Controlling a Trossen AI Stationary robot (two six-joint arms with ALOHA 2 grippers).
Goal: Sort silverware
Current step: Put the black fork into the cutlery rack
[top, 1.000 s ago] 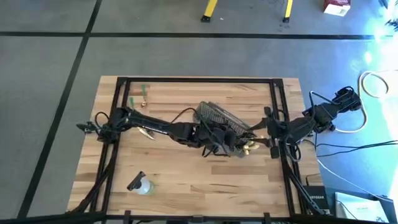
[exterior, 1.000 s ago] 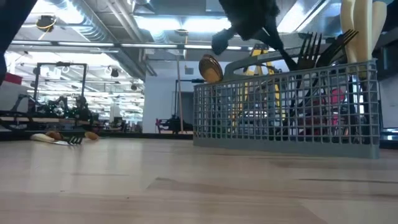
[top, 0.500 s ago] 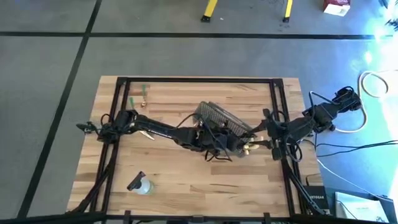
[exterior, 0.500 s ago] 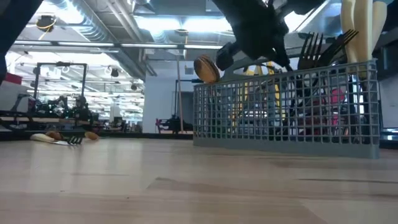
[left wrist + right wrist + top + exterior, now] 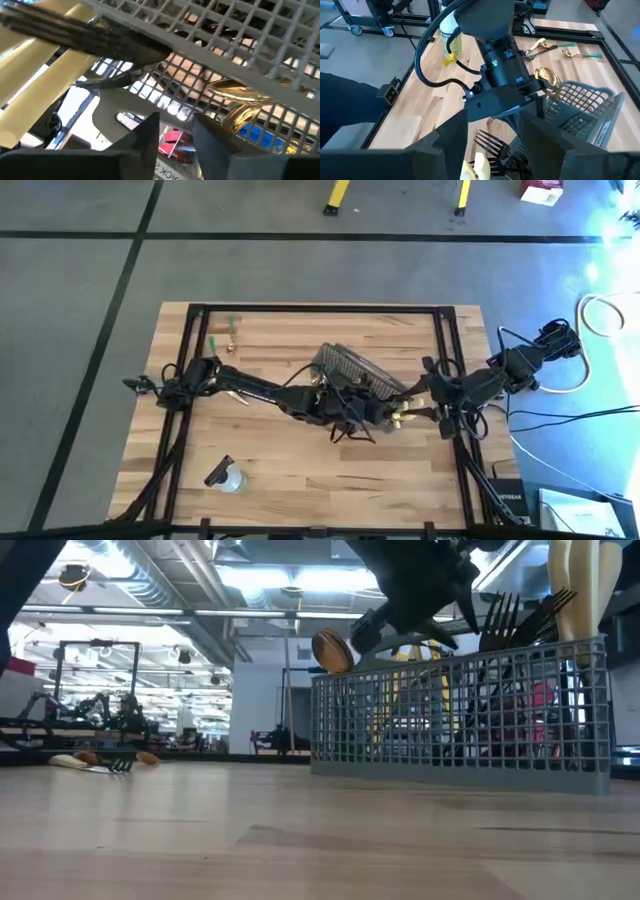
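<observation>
- The left end effector has slid along the basket rim and now hovers above it, open and empty.
- Spoon not held.
- The right end effector, fingers apart, waits beside the basket; black forks stand inside.

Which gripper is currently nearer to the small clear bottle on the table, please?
The left gripper, above the grey wire-mesh basket at mid-table, is nearer the clear bottle. The right gripper sits beyond the basket, by the table's right edge.
</observation>
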